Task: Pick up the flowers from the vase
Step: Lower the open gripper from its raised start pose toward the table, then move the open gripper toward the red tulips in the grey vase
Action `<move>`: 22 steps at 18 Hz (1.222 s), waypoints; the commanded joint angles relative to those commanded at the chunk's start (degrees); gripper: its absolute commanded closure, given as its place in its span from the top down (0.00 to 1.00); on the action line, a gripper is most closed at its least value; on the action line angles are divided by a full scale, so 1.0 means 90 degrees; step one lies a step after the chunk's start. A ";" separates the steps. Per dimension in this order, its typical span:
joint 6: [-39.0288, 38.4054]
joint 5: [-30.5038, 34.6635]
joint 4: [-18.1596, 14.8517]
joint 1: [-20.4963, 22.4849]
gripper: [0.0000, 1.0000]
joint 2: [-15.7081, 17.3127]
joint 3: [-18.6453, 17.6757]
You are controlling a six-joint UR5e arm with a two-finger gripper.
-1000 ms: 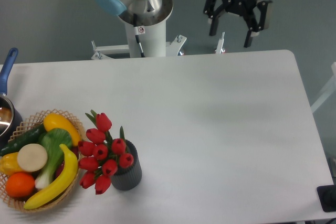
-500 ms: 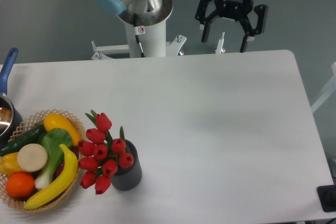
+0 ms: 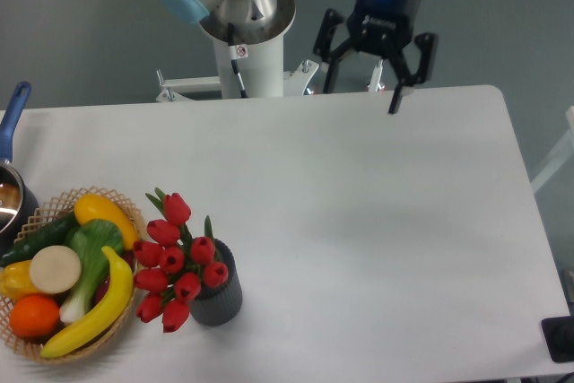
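A robot lab: a bare white desk (image 3: 359, 221), grey floor, and the arm's bolted pedestal (image 3: 251, 60) at 12 o'clock.

- The white table top (image 3: 359, 213) lies bare between the far edge and the front-right corner.
- A woven basket of fruit and vegetables (image 3: 63, 275) stands touching the left side of the red tulip bunch (image 3: 175, 262).
- A blue-handled pot (image 3: 11, 168) sits at the left edge.
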 joint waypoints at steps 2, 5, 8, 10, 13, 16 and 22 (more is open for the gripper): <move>-0.0020 0.0010 0.0187 -0.0253 1.00 -0.0146 -0.0010; -0.0020 0.0010 0.0197 -0.0488 1.00 -0.0390 0.0028; -0.0010 0.0000 0.0197 -0.0830 1.00 -0.0683 0.0107; -0.0019 -0.0048 0.0197 -0.0986 1.00 -0.0927 0.0233; -0.0029 -0.0710 0.0207 -0.1075 1.00 -0.1200 0.0282; -0.0039 -0.1250 0.0197 -0.1075 1.00 -0.1397 0.0263; -0.0117 -0.1279 0.0197 -0.1114 1.00 -0.1572 0.0253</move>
